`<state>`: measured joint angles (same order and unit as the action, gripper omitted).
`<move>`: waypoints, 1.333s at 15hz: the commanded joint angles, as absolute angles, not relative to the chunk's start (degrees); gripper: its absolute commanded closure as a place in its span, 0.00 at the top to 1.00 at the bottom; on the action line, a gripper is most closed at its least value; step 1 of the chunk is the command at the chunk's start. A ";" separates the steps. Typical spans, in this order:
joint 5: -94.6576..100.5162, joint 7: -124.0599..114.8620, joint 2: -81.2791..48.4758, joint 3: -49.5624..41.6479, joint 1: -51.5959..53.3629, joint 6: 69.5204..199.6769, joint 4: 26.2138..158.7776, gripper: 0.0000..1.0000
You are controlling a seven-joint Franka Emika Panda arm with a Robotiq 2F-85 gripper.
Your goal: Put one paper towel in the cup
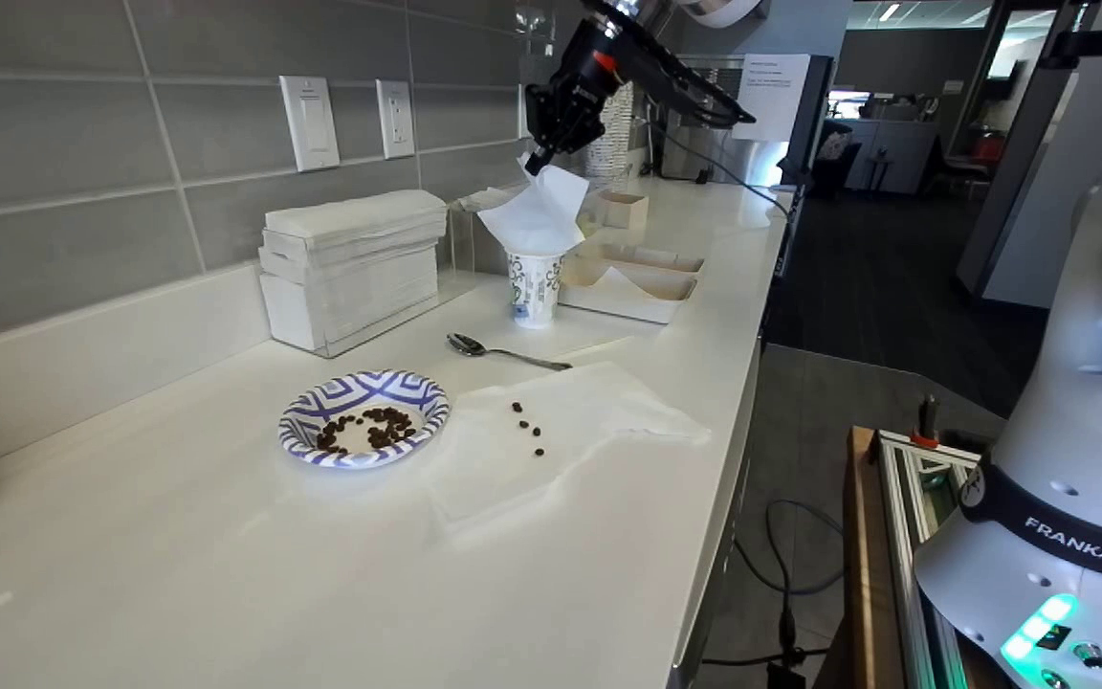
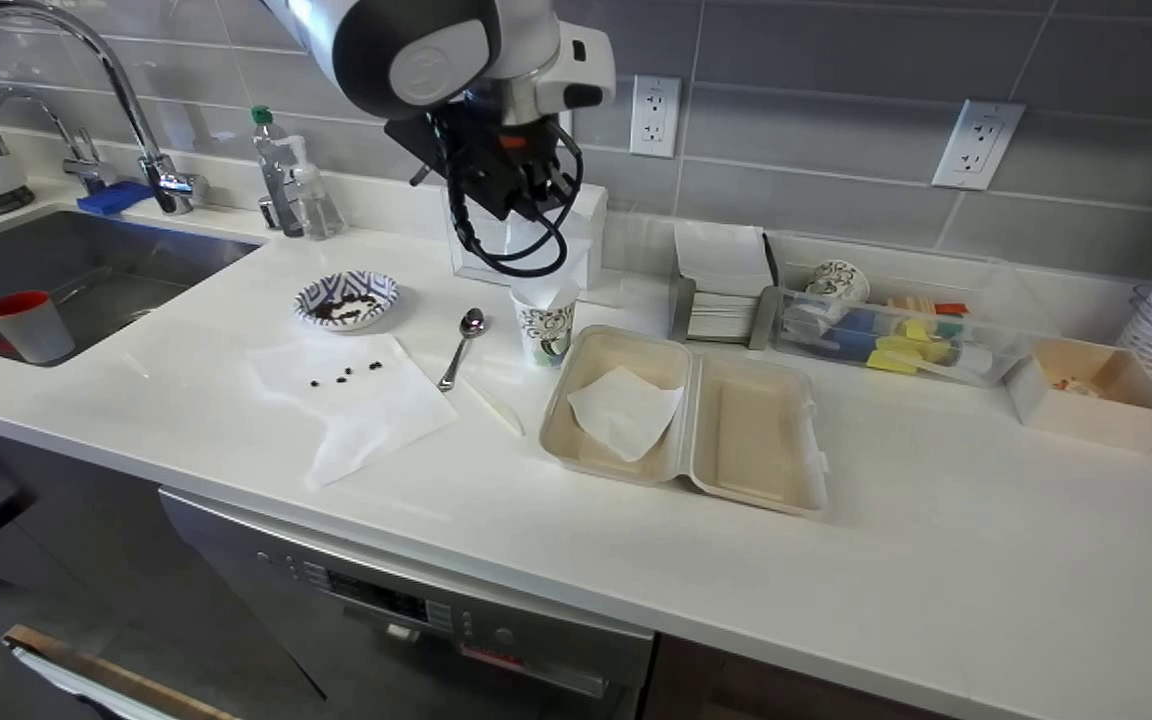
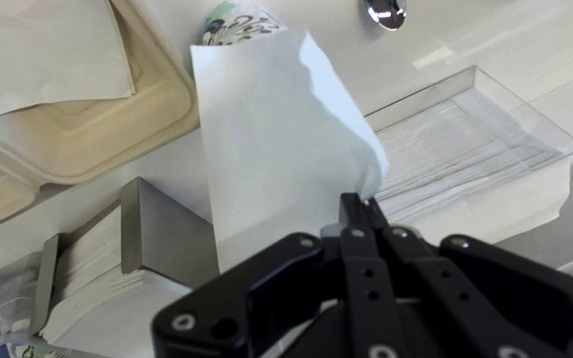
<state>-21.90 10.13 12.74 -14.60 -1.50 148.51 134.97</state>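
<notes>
Paper towel [image 3: 271, 139], thin wht rect. sheet, pinched btwn fingers [image 3: 350, 211]; swirl-printed cup [image 1: 534, 292] below.

On the counter [image 2: 936, 560] there stand a cup [image 2: 546, 335], a plate [image 1: 379, 386], an open tray [image 2: 756, 430], a bin [image 2: 1021, 310] and a box [image 2: 1076, 412], while a spoon [image 2: 471, 324] lies between the cup and a sheet [image 2: 391, 408].
</notes>
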 commanded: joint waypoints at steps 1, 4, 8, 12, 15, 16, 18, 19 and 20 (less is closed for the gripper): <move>-25.91 13.13 8.68 -14.61 -1.40 151.20 133.93 0.00; -29.20 15.95 6.17 -14.25 -1.28 152.73 133.97 0.00; -32.29 18.98 2.44 -14.80 -0.73 154.42 133.31 0.00; -33.64 20.40 -0.42 -14.64 -1.15 154.16 132.31 0.00; -33.91 20.63 -2.41 -14.53 -1.41 153.59 131.51 0.00; -33.63 20.61 -3.04 -14.50 -1.48 153.47 131.35 0.00; -33.03 20.33 -4.12 -14.46 -1.57 153.31 131.09 0.00; -32.21 19.68 -4.63 -14.49 -1.57 153.14 131.02 0.00; -31.26 18.77 -5.17 -14.57 -1.55 153.00 130.93 0.00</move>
<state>-32.00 19.12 -2.70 -14.41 -1.41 153.54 132.22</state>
